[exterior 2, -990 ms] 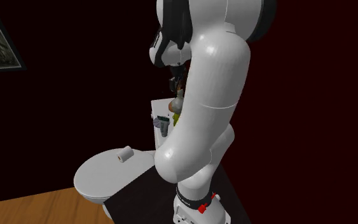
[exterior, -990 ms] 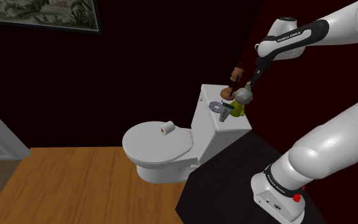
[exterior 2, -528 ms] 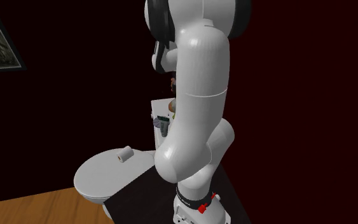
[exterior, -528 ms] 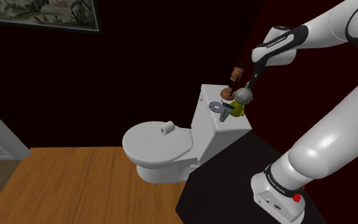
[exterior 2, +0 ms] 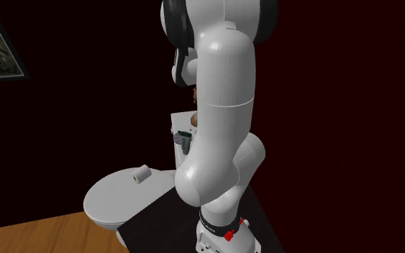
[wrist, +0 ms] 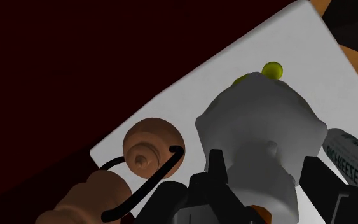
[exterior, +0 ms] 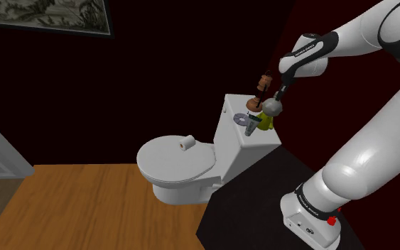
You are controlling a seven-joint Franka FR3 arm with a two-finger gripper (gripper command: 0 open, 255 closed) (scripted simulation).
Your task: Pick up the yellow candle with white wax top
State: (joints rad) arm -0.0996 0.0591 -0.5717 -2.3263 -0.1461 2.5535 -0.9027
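Hand (wrist: 266, 167) part-open, fingers (wrist: 217, 167) clasping candle (wrist: 257, 118) at white wax top.

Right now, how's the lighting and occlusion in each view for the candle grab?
Shoulder view: toilet evenly lit against a near-black background, with the candle small but readable. Second exterior view: the arm blocks most of the tank top. Wrist view: the candle's white top sits close, with soft grey shading on one side and no glare, and the claw is right at it.
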